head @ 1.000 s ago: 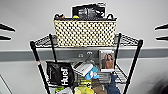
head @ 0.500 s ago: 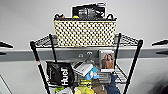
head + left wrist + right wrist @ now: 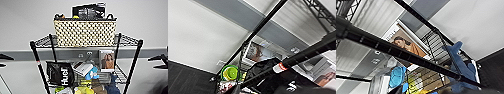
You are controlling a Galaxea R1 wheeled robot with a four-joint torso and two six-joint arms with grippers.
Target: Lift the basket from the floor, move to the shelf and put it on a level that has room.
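Observation:
The cream-and-dark woven basket (image 3: 85,33) stands upright on the top level (image 3: 42,41) of the black wire shelf (image 3: 37,58), holding dark items. At the left edge of the head view my left gripper (image 3: 3,61) is open and empty, well away from the basket. My right gripper (image 3: 160,62) sits open at the right edge, also apart from it. Black shelf posts (image 3: 263,23) (image 3: 398,50) cross both wrist views. Dark carpet floor (image 3: 185,77) lies below.
The tier below holds a black Huel bag (image 3: 60,73), a white box (image 3: 82,68), a framed photo (image 3: 107,60), a blue plush toy (image 3: 461,65) and a green-lidded jar (image 3: 230,73). A white wall with a grey band (image 3: 22,53) stands behind the rack.
Both grippers have sunk lower at the sides of the rack. The basket has stayed where it was on the top tier.

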